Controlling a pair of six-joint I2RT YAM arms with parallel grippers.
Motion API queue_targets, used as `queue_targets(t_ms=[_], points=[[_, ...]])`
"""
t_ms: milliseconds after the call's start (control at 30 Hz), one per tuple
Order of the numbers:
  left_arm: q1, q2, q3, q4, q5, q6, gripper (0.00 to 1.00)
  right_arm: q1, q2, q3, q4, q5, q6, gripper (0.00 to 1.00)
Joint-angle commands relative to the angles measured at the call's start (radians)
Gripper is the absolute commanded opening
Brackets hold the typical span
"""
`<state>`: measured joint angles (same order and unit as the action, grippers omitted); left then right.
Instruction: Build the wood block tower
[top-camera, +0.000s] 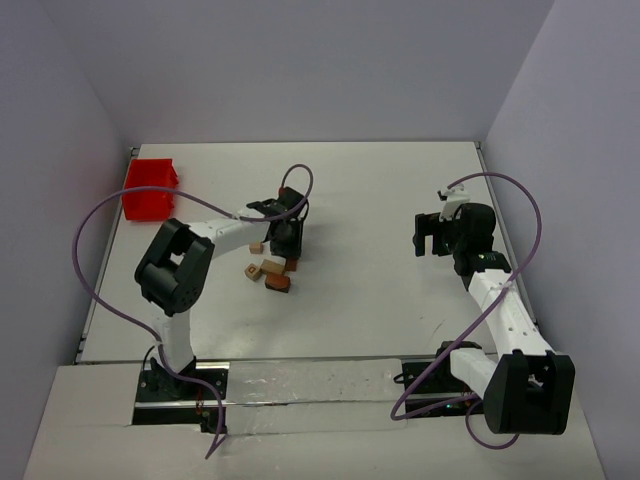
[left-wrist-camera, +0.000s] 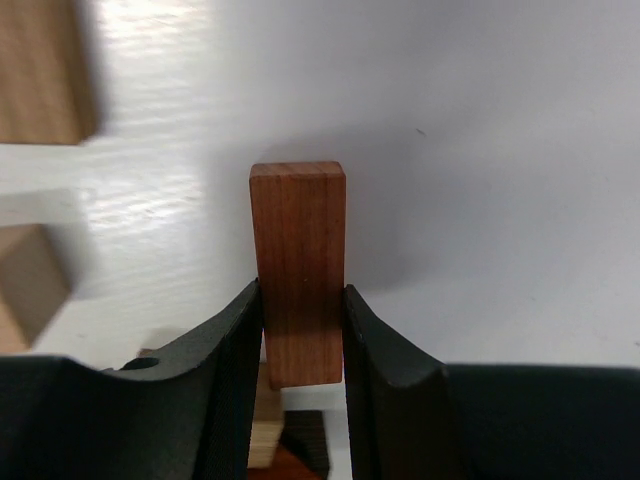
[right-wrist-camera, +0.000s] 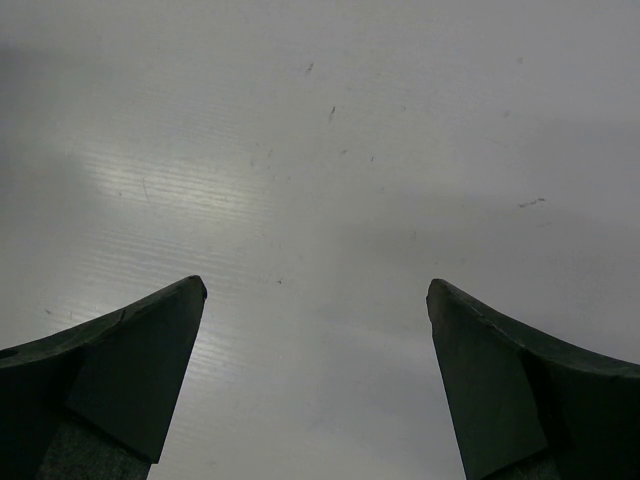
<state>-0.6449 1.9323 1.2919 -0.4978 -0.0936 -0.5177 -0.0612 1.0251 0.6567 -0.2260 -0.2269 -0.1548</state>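
My left gripper (top-camera: 287, 238) is shut on a reddish-brown wooden cuboid (left-wrist-camera: 298, 265), which lies flat between the jaws (left-wrist-camera: 302, 292) over the white table. Under one end of the cuboid I see part of a tan block (left-wrist-camera: 264, 432) and a dark brown block (left-wrist-camera: 308, 443). In the top view several small loose blocks lie just in front of this gripper: a tan cube (top-camera: 256, 246), another tan cube (top-camera: 251, 270), a pale block (top-camera: 272, 266) and a reddish-brown block (top-camera: 279, 283). No stacked tower shows. My right gripper (top-camera: 431, 236) is open and empty (right-wrist-camera: 316, 290) over bare table.
A red plastic tray (top-camera: 150, 188) stands at the table's far left corner. Two tan blocks (left-wrist-camera: 38, 70) (left-wrist-camera: 28, 285) lie to the left in the left wrist view. Walls enclose the table on three sides.
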Motion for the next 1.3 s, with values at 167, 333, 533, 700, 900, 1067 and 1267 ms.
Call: queue_targets(t_ms=[167, 333, 533, 700, 900, 1067, 1267], points=[[-0.023, 0.079, 0.192, -0.111, -0.057, -0.06, 0.0, 0.004, 0.008, 0.031, 0.025, 0.009, -0.011, 1.0], [-0.033, 0.084, 0.177, -0.1, -0.03, -0.086, 0.0, 0.004, 0.012, 0.031, 0.027, 0.011, -0.011, 1.0], [-0.074, 0.101, 0.168, -0.104, -0.053, -0.131, 0.0, 0.004, 0.015, 0.031, 0.028, 0.014, -0.01, 1.0], [-0.093, 0.123, 0.176, -0.112, -0.057, -0.165, 0.0, 0.006, 0.021, 0.032, 0.027, 0.014, -0.009, 1.0], [-0.091, 0.158, 0.17, -0.099, -0.05, -0.179, 0.05, 0.006, 0.021, 0.032, 0.025, 0.015, -0.009, 1.0], [-0.092, 0.179, 0.164, -0.092, -0.033, -0.187, 0.11, 0.004, 0.019, 0.029, 0.027, 0.017, -0.011, 1.0], [-0.093, 0.198, 0.176, -0.097, -0.02, -0.199, 0.1, 0.004, 0.026, 0.032, 0.025, 0.018, -0.011, 1.0]])
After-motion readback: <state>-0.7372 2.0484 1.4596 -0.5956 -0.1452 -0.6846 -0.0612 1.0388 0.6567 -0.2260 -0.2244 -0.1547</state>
